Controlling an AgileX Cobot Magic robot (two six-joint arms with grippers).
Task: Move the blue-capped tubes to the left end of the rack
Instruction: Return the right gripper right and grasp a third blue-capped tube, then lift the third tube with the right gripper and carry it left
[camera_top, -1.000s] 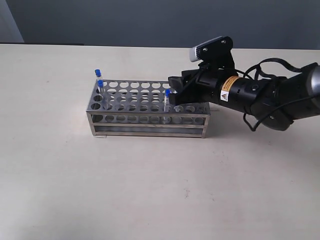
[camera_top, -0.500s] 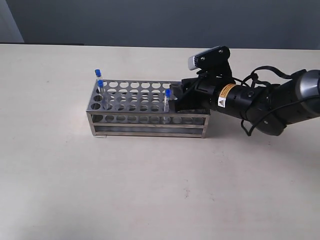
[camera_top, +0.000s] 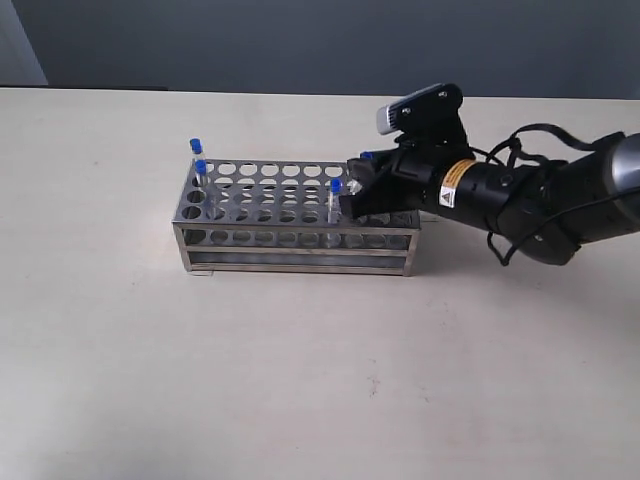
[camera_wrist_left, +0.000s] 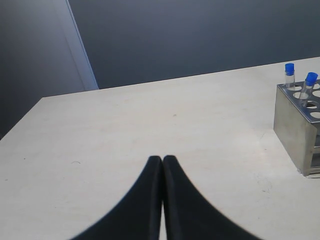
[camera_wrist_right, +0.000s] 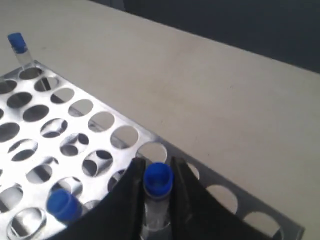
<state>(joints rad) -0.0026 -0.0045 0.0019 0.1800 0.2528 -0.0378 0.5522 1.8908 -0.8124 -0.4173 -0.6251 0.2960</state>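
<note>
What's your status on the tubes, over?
Left claw shut, off the rack. Right claw shut on one blue-capped tube. Two tubes at left end, third tube mid-rack.

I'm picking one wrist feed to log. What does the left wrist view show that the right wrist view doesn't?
Left only: the shut left claw over the beige table. Right only: the right claw gripping a blue-capped clear tube, another blue cap beside it. Both: the shiny perforated steel rack, the table, and apparently a capped tube at the rack's end.
</note>
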